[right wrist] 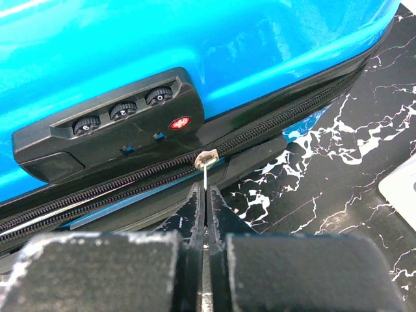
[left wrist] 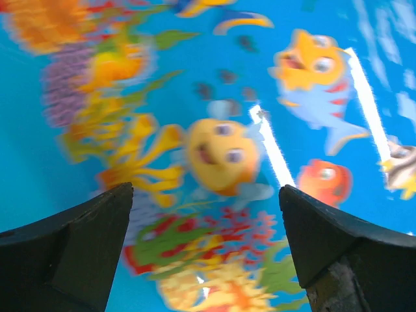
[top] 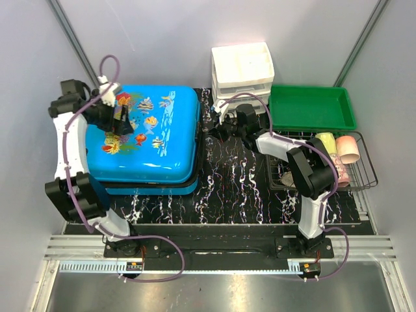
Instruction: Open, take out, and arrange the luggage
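Early stage: luggage (top: pixel 146 133) lies lid-up and shut on the desk's (top: pixel 234 188) left side, right pincer (right wrist: pixel 205 194) pinching its zipper pull (right wrist: pixel 207 158), left pincer (left wrist: pixel 205 195) spread wide over the lid; unzipping, unpacking and arranging all remain.

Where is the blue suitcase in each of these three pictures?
Top external: suitcase left of centre, lid up.
Left wrist: its printed lid fills the view.
Right wrist: its side, lock and zip pull, upper half.
Shared: yellow fish, in top and left wrist views.
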Available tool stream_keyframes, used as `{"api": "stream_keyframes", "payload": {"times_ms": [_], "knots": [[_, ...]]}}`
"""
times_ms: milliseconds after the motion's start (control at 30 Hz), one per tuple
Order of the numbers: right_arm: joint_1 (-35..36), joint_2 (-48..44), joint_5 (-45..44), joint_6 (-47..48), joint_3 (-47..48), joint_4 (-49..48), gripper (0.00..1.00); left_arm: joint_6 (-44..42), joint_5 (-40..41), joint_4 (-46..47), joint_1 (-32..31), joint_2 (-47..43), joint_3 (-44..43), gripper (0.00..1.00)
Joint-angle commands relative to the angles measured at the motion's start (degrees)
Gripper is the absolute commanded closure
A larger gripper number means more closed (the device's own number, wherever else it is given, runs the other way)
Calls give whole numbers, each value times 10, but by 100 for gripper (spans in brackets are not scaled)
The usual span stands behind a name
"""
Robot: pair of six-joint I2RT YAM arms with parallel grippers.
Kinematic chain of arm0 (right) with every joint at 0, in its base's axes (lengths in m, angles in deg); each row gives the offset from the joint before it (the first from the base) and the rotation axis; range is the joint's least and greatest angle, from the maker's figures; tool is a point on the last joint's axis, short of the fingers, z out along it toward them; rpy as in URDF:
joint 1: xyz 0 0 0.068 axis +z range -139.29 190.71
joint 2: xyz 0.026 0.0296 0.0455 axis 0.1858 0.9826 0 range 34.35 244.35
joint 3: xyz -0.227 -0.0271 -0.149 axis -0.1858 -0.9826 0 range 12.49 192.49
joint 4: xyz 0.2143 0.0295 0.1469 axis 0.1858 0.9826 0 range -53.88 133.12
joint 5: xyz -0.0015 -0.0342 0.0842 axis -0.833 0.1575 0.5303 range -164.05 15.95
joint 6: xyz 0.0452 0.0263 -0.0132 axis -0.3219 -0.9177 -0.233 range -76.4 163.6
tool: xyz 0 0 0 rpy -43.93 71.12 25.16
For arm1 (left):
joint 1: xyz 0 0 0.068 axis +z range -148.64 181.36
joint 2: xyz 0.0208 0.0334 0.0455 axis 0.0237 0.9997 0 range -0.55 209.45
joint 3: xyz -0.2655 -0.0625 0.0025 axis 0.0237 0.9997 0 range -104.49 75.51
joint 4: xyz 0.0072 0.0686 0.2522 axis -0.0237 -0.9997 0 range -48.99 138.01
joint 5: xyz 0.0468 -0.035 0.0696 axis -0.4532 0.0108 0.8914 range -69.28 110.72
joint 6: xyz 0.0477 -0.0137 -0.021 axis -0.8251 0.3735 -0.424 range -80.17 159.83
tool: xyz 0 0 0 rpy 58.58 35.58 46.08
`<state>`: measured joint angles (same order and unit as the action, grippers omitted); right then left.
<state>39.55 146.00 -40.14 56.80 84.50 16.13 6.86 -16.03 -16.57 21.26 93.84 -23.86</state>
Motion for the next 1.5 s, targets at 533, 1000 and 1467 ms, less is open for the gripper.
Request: {"api": "stream_keyframes", "payload": {"times_ms": [533,1000,1467], "knots": [[-16,-62,9,15,-13,-1,100,419,184,131,245,-318,312,1],[-16,-70,8,26,-13,10,100,641,241,239,302,-302,373,1],[-15,-75,2,28,-25,14,100,730,204,362,268,-243,413,9]]}}
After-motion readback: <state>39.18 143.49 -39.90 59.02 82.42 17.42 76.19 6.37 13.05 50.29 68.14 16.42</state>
